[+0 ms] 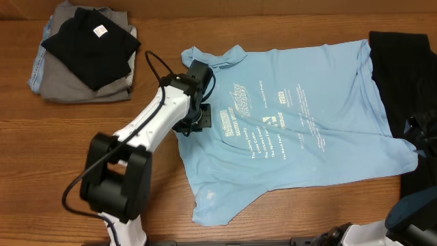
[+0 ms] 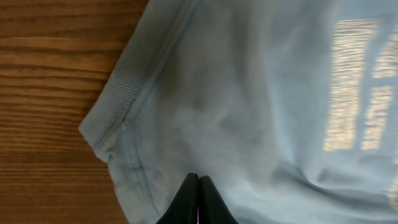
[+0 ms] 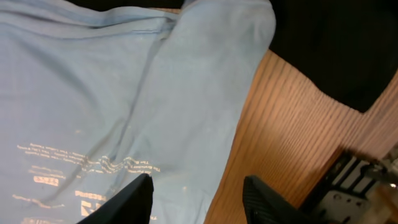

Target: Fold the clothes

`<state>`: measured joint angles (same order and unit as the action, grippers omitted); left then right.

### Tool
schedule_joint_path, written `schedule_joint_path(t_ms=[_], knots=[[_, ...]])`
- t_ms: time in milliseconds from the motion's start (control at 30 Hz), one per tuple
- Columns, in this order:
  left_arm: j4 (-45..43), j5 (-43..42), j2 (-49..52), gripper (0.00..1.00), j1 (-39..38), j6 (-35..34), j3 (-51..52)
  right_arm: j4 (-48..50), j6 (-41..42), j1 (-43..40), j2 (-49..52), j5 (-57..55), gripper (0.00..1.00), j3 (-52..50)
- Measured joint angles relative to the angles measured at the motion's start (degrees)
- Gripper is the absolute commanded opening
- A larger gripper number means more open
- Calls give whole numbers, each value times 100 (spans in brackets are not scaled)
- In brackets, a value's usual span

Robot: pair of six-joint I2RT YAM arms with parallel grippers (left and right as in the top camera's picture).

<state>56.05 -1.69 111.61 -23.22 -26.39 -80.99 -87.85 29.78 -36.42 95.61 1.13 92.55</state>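
The clothes, a light blue T-shirt (image 1: 300,130), lie spread flat on the wooden table with small white print facing up. My left gripper (image 1: 196,120) is down on the shirt just below the collar. In the left wrist view its fingers (image 2: 198,179) are pressed together on the fabric beside the ribbed collar (image 2: 121,87), and the cloth puckers around the tips. My right gripper (image 3: 198,183) hangs open above the shirt's hem, over the edge where the cloth meets bare wood, with nothing between its fingers.
A stack of folded garments (image 1: 85,51), black on grey, sits at the table's back left. A black garment (image 1: 410,102) lies along the right side, touching the shirt's edge, and shows at the top right of the right wrist view (image 3: 336,43).
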Motion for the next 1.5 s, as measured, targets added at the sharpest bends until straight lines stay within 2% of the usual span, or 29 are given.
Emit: schedule_joint_path(t_ms=[500, 900, 1100, 1300, 1500], knots=[[-219, -22, 627, 4, 619, 232, 0, 26, -2, 245, 0, -2, 50, 0], [-280, -136, 654, 4, 695, 457, -7, 24, -2, 245, 0, -4, 51, 0], [133, -190, 680, 4, 1091, 446, -31, 7, -92, 245, 0, -4, 51, 0], [756, 153, 741, 4, 1775, 234, -31, 11, -157, 245, 0, -4, 51, 0], [986, 426, 758, 4, 2184, 83, -31, 31, -155, 245, 0, -7, 51, 0]])
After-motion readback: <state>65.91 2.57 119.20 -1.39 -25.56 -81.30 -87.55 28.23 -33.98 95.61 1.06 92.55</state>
